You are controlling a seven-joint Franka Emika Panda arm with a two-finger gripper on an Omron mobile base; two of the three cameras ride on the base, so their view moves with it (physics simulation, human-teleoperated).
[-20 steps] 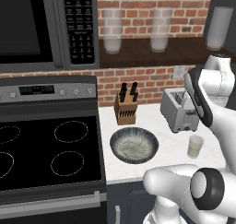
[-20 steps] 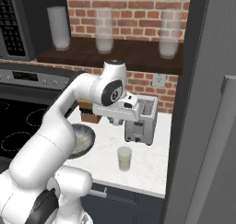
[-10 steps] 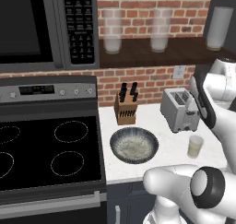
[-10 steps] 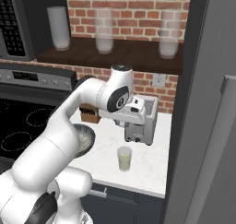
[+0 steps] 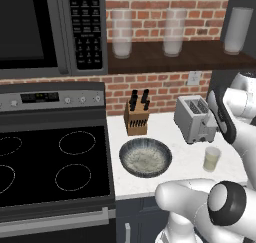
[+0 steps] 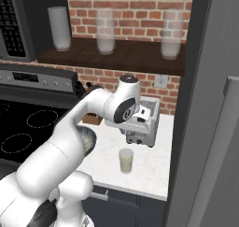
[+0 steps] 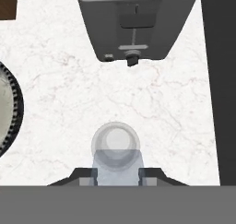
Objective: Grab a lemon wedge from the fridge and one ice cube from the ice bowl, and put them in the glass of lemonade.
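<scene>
In the hand view my gripper (image 7: 117,174) is shut on a pale, see-through ice cube (image 7: 116,167) held between its two fingertips. The glass of lemonade (image 7: 115,143) stands straight below the cube on the white counter. That same glass (image 5: 212,159) (image 6: 125,160) sits in front of the toaster, with my hand hovering above it. The ice bowl (image 5: 146,157) (image 7: 11,109) lies to the glass's left, partly hidden by my arm in the right base view. The fridge (image 6: 212,109) stands shut at the right. The lemon wedge is out of view.
A silver toaster (image 5: 194,118) (image 7: 137,22) stands just behind the glass. A knife block (image 5: 137,118) sits by the brick wall, and the black stove (image 5: 50,162) is on the left. Tall frosted glasses (image 5: 121,33) line the shelf above. The fridge side (image 7: 223,80) borders the counter.
My hand has moved a little right and down, still holding the ice cube, and now hangs over the glass. Nothing else has moved.
</scene>
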